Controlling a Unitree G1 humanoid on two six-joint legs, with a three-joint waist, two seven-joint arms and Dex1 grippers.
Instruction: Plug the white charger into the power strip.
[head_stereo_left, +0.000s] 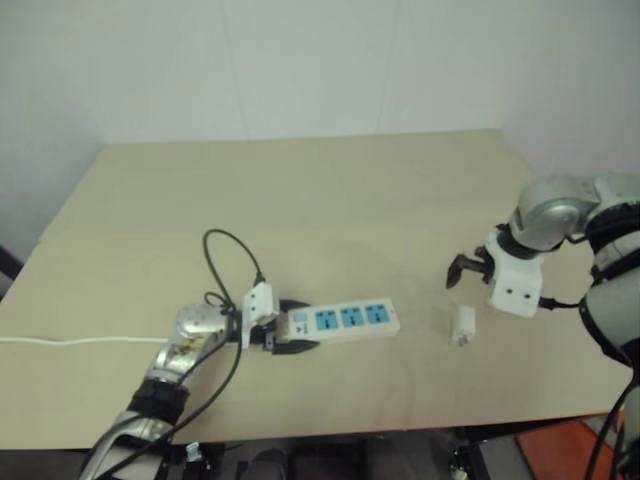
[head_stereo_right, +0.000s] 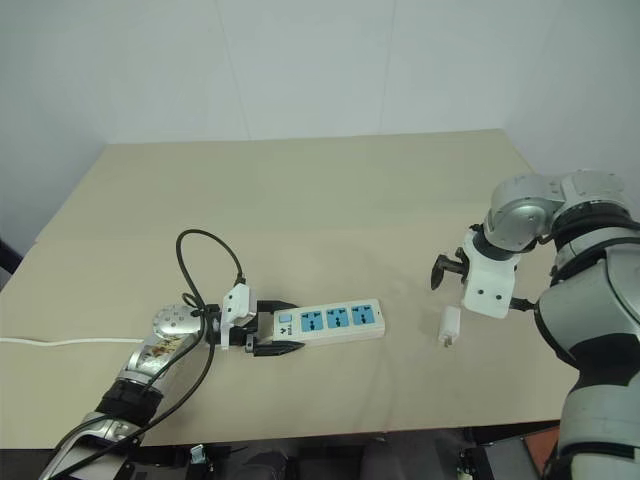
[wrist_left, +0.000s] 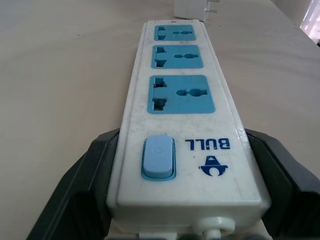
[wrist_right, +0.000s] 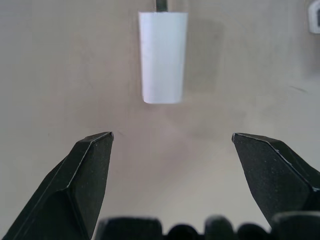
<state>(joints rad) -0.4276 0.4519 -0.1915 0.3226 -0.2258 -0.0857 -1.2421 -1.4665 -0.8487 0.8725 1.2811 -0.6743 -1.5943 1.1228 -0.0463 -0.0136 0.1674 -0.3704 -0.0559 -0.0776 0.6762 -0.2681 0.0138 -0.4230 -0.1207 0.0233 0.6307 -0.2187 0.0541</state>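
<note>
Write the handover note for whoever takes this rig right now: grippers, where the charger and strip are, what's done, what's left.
Left gripper: closed around the switch end of the power strip, which lies flat on the table.
Right gripper: open, empty, above the white charger.
The charger lies loose on the table, off the strip's far end, apart from it.
Done: strip steadied.
Left: grasp the charger, carry it to a blue outlet, push it in.
</note>
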